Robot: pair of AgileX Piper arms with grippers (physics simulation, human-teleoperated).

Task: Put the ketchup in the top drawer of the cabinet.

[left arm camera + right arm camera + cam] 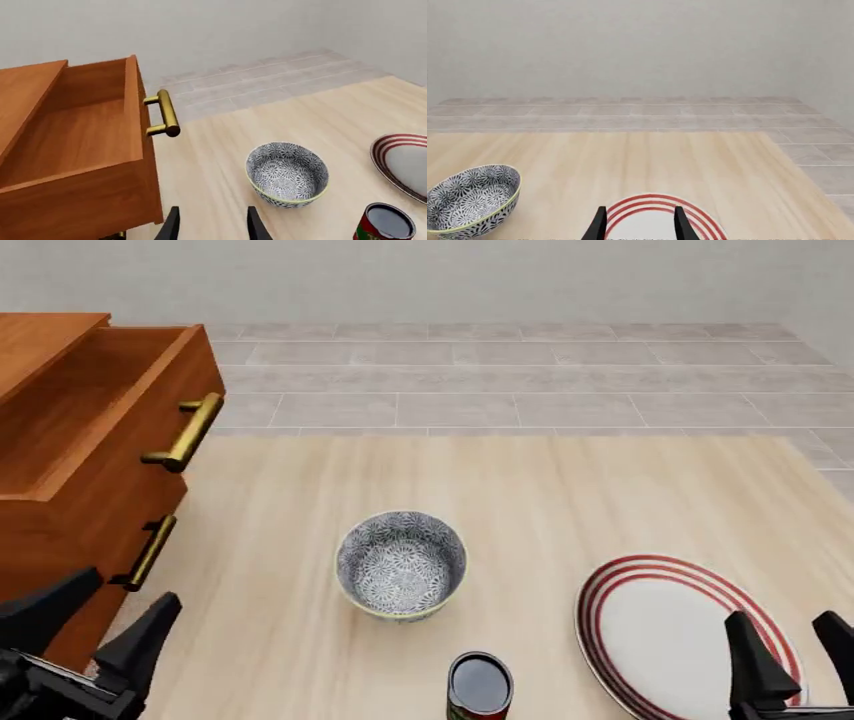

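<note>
The ketchup (479, 684), a small can with a dark glossy top and red label, stands at the table's near edge in front of the bowl; it also shows in the left wrist view as the ketchup (387, 225). The cabinet (80, 510) stands at the left with its top drawer (80, 420) pulled out and nothing inside. The left wrist view looks into the top drawer (73, 135), past its brass handle (167, 114). My left gripper (134, 587) is open and empty, low by the cabinet's front. My right gripper (781, 618) is open and empty above the plate.
A blue-grey patterned bowl (400, 565) sits mid-table between the cabinet and a white plate (674, 635) with red rings at the right. The lower drawer front (127, 570) is closed. Tiled floor lies beyond the table's far edge.
</note>
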